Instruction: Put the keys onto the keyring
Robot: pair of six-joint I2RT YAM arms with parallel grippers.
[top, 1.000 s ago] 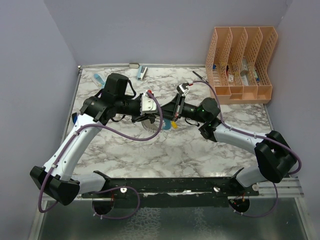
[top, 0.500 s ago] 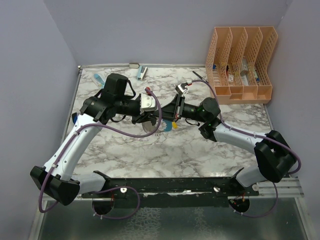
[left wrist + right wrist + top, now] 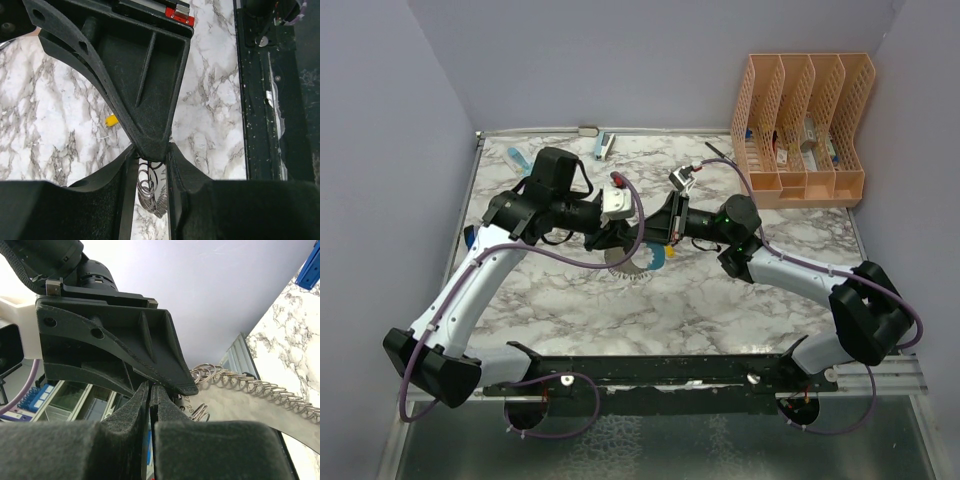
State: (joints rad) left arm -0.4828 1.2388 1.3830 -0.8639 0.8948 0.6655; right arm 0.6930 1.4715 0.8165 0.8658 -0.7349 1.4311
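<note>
The keyring, a gray loop with ribbed wire coils and a light-blue section, hangs at the table's middle under both grippers. My left gripper is shut on it, and its coils show between the two black fingers. My right gripper meets it from the right, one finger reaching down into the left gripper's gap. In the right wrist view the right gripper has its jaws pressed together beside the keyring's coils. A yellow key lies loose on the marble. The black key is hidden.
An orange file organizer stands at the back right. A black pen lies near it. A blue-handled tool and another small item lie along the back edge. The black base rail runs across the front.
Both grippers and the keyring shifted slightly. The ring's light-blue section now shows more under the right gripper, beside the yellow key.
</note>
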